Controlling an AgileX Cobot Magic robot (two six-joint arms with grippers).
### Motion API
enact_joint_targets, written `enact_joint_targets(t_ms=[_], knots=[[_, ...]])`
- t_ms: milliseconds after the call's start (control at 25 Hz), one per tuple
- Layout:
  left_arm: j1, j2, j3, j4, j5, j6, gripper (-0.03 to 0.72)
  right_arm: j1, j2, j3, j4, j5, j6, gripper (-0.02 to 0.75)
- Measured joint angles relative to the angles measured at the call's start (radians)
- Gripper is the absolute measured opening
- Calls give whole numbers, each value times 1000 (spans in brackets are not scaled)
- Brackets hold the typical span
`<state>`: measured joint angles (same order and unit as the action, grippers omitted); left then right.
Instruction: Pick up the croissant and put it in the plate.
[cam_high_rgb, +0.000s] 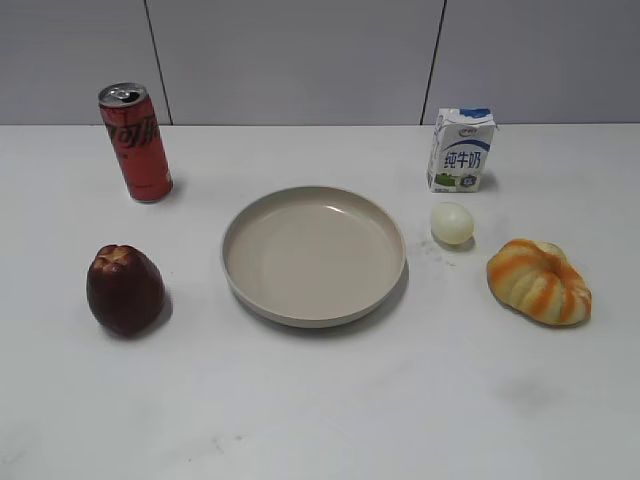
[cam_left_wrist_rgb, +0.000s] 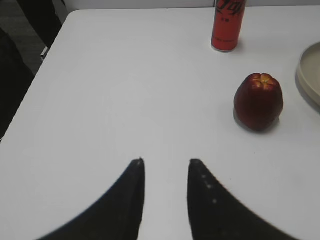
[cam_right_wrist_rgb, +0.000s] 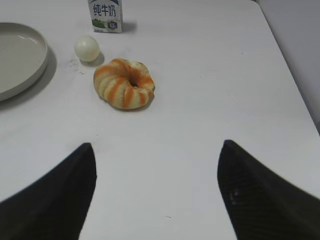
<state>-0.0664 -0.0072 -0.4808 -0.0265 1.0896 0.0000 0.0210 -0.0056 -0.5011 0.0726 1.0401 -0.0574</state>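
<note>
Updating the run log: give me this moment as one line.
croissant: on table, untouched | plate: empty | right tool: open, short of croissant | left tool: slightly parted, idle near apple

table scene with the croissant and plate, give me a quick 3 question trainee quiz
1. True or false: the striped orange and cream croissant already lies in the round beige plate.
2. Which thing lies nearest the croissant? A) red soda can B) small pale egg C) dark red apple
3. Fill in: the right claw is wide ____, with nothing between its fingers.

Key:
1. False; it rests on the white table, right of the plate.
2. B
3. open
</note>
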Motion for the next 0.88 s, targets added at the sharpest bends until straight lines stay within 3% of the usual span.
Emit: enact_joint_targets(t_ms=[600,880], knots=[[0,0,0,0,0,0,234,0,43,-6,0,-12,-2,570],[0,0,0,0,0,0,234,0,347,-46,4,-242,-3,551]])
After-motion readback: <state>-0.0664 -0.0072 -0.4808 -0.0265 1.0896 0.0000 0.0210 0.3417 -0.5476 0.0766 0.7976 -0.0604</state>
